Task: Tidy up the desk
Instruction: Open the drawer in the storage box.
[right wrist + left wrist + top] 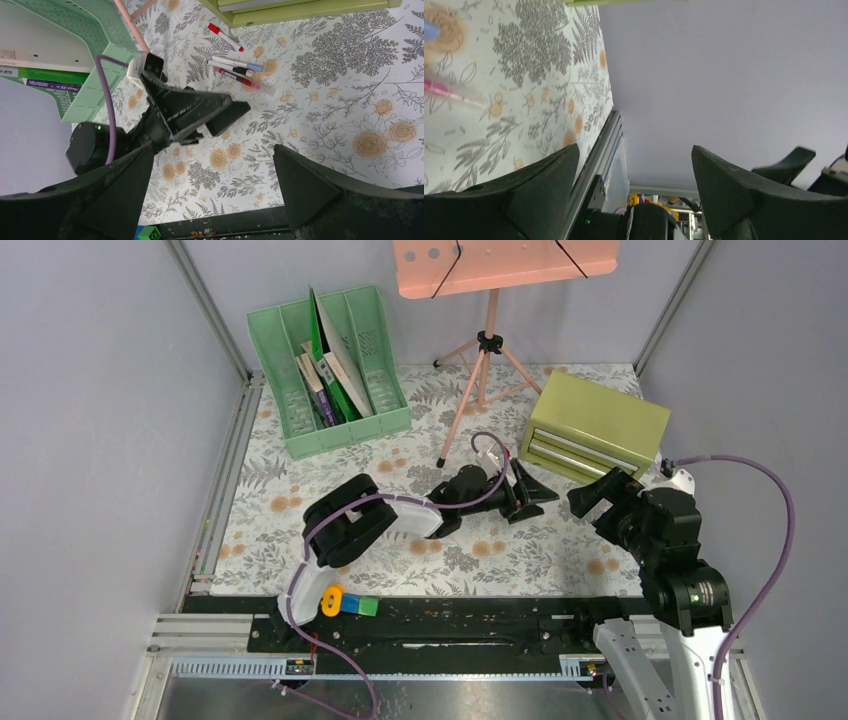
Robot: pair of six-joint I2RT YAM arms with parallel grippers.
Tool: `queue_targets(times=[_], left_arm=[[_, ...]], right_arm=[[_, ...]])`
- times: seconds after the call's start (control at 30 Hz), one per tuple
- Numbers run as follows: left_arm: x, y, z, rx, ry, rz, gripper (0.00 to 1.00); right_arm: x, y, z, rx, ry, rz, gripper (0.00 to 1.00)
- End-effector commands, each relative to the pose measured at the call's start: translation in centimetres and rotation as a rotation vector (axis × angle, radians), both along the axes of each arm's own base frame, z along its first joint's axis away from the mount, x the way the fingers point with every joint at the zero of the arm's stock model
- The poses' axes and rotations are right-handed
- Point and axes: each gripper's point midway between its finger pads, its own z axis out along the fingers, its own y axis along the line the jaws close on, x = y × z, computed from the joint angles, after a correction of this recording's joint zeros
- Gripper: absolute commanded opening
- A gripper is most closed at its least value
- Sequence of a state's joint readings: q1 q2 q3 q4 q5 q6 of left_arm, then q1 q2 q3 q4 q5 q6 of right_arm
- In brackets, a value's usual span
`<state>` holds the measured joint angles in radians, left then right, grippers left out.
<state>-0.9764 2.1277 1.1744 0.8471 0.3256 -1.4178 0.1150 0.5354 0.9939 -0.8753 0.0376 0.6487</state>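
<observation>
The left gripper (pixel 634 150) is open, its two black fingers spread wide with nothing between them; seen from above it is stretched low over the middle of the table (pixel 300 480), pointing toward the right. The right wrist view shows its fingertips just short of a small bunch of pens (pixel 241 71) lying loose on the cloth: a white one with a blue cap, a dark one and a clear pinkish one, close together and roughly parallel. A red-capped marker (pixel 225 36) lies by itself a little beyond them, near the front of the olive-green drawer box (pixel 600 420), which sits at the right rear of the table with its drawers closed. The right gripper (pixel 212 150) is open as well, jaws wide and empty, held above the cloth at the right side, in front of the drawer box and facing the left gripper. The table itself is the large square surface under both arms, covered in pale cloth printed with grey ferns and orange flowers and framed by aluminium rails. At its left rear stands a green slotted file rack (pixel 325 370) with books (pixel 335 380) leaning in its compartments. A pink music stand (pixel 500 265) rises on a tripod at the rear centre. On the dark near rail (pixel 480 615), by the left arm's base, sit small coloured blocks (pixel 350 603).
</observation>
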Motion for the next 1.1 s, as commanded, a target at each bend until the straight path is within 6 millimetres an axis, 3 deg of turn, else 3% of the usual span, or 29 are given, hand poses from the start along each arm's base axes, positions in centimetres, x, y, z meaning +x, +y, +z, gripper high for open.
queue_targets(times=[0.0,0.1,0.53,0.87,1.07], left_arm=[[3.1,-1.6,3.6,-0.067,-0.023,0.094,0.83],[4.8,-2.0,1.4,0.035,0.002,0.166,0.83],[10.1,-5.9,-2.0,0.059,0.017,0.256,0.73],[13.8,-6.1,-3.3,0.015,0.058,0.357,0.57],[15.3,-5.7,-3.5,0.000,0.059,0.424,0.57]], right_arm=[[-1.5,-0.3,0.9,-0.010,-0.015,0.003,0.97],[-2.0,-0.2,0.8,-0.014,-0.014,0.013,0.97],[-3.1,0.0,1.5,-0.021,-0.018,0.049,0.98],[-3.6,-0.3,1.6,-0.049,-0.023,0.050,0.97],[-3.6,-0.2,1.4,-0.048,-0.017,0.056,0.97]])
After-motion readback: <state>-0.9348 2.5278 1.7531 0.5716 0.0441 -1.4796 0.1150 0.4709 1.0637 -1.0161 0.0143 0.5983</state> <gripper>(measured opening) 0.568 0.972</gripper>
